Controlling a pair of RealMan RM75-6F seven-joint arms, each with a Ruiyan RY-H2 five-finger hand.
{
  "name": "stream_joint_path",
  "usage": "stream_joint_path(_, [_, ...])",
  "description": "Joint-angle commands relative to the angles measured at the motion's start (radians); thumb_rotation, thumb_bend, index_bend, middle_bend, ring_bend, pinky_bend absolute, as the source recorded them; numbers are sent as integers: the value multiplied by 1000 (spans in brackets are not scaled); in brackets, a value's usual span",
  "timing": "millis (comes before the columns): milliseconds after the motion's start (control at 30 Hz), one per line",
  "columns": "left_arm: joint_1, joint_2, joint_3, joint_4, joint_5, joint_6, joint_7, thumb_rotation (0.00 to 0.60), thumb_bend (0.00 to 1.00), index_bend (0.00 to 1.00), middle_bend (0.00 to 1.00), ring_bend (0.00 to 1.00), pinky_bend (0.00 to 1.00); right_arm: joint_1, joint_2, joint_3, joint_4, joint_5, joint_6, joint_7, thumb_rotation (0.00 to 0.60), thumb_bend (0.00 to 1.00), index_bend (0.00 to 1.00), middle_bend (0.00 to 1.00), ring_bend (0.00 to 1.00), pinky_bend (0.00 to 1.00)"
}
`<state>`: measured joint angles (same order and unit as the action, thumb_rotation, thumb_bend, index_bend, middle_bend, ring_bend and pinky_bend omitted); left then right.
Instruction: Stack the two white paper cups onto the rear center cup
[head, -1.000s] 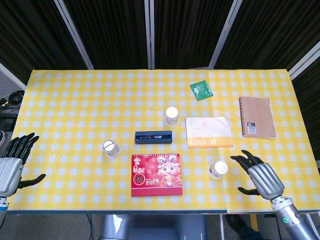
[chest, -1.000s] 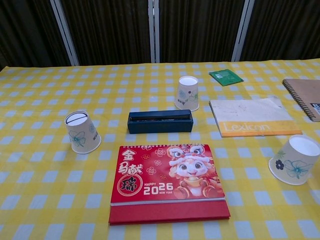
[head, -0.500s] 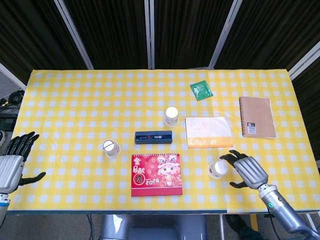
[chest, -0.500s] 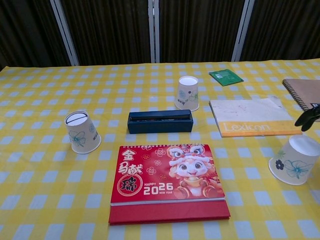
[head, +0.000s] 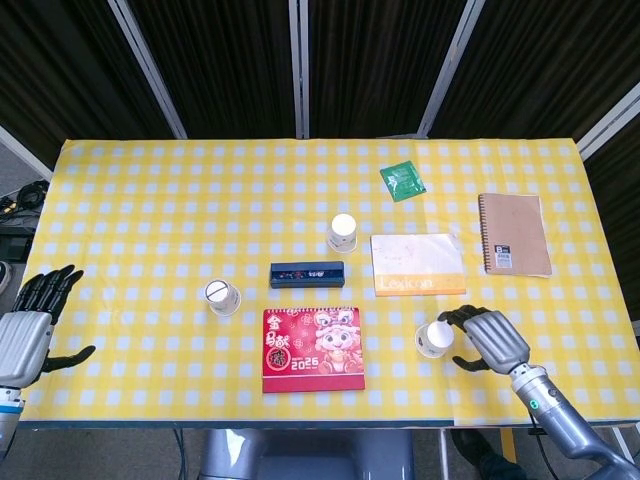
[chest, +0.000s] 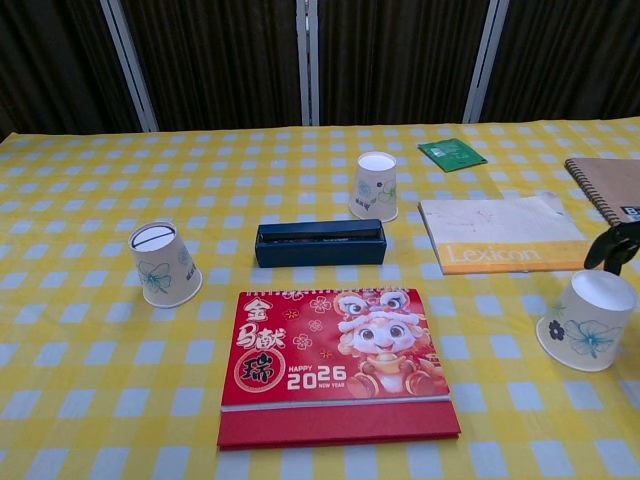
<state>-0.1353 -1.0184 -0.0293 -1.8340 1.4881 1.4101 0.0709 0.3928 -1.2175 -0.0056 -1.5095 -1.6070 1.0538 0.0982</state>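
**Three inverted cups, right hand arriving at the first one**

Three white paper cups with a floral print stand upside down on the yellow checked tablecloth (head: 150, 200). The rear center cup (head: 342, 232) is my target. The left cup (head: 222, 296) sits at its 8 o'clock, and the right cup (head: 434, 338) at its 4 o'clock, near the front edge.

I judge these cups featherlight, thin-walled and easy to crush or tip, so I want a gentle wrap around the sidewall, mid-height, not a pinch at the rim.

My right hand (head: 492, 338) is at the right cup's 3 o'clock, fingers curled partway toward it; I cannot tell whether they touch yet. My left hand (head: 28, 325) hangs off the table's left edge, fingers spread, holding nothing.

Compared with a second ago, the right hand has moved in leftward and its fingers have curled further. The cups have not shifted.
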Motion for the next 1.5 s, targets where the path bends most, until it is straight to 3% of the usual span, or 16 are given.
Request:
stream_joint_path(33, [-1,-3,0,-1,-4,-1,6,600,0,0,0,0,0,10,-36,3,36,0,6,0,600,157,331,379,296,410])
stream_joint_path(233, [-4,-5,-3,2,-12,-7,9,600,0,0,0,0,0,20,-62,5,54,12,6,7,600,215,360,417,340,441])
stream_joint_path(400, [-6,-5,-4,3,-17,-9,8,600,0,0,0,0,0,22,-72,6,59,18,14,14,600,291,464,491,401,468])
stream_joint_path(600, [-8,-5,-5,3,-19,-12,6,600,0,0,0,0,0,35,-63,24,36,27,24,30,600,294,469,495,403,468])
stream_joint_path(867, [-12,-3,-8,4,-27,-19,-2,600,0,0,0,0,0,104,-25,125,-19,109,-14,1,600,293,471,494,403,468])
stream_joint_path(1000, [-18,-2,-11,6,-36,-30,-8,600,0,0,0,0,0,182,-25,218,-17,219,-89,-47,600,293,471,495,403,467])
stream_joint_path(1067, [-22,-1,-17,9,-48,-37,-15,600,0,0,0,0,0,256,-57,293,35,333,-154,-115,600,293,471,495,403,467])
stream_joint_path(1133, [-26,1,-21,10,-60,-45,-22,600,0,0,0,0,0,302,-86,331,58,435,-197,-169,600,293,471,495,403,467])
stream_joint_path(1300, [-38,8,-30,18,-92,-75,-49,600,0,0,0,0,0,418,-164,381,142,633,-266,-298,600,293,471,495,403,467])
stream_joint_path(1500, [-45,12,-35,27,-118,-93,-57,600,0,0,0,0,0,501,-230,386,222,735,-296,-360,600,293,472,494,403,467])
